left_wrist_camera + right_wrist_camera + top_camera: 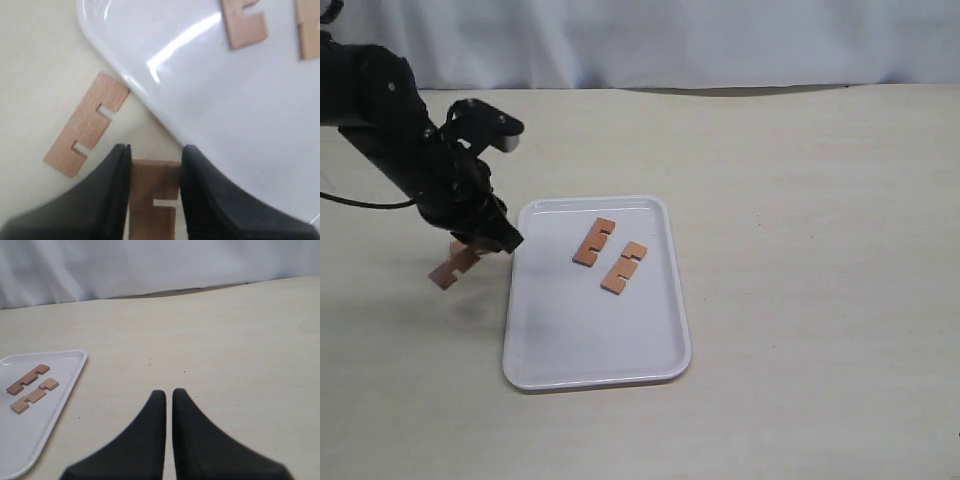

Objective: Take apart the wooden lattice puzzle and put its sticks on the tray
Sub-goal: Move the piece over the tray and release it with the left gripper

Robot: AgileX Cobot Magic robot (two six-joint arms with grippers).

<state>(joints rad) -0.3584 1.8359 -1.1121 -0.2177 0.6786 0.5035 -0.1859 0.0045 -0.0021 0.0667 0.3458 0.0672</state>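
No assembled lattice puzzle is in view; only single sticks show. Two notched sticks (594,241) (624,266) lie side by side on the white tray (582,335), also seen in the right wrist view as sticks (27,379) (34,396) on the tray (30,435). My left gripper (492,238) (155,155) hangs just off the tray's left rim (150,107), shut on a third stick (154,200) held flat between its fingers. A fourth stick (87,125) (447,272) lies loose on the table beside it. My right gripper (169,392) is shut on nothing above bare table.
The beige tabletop (800,250) stretches to the right of the tray. A white curtain (670,40) closes off the far edge. The right arm is out of the exterior view. The left arm (390,120) slants down from the upper left.
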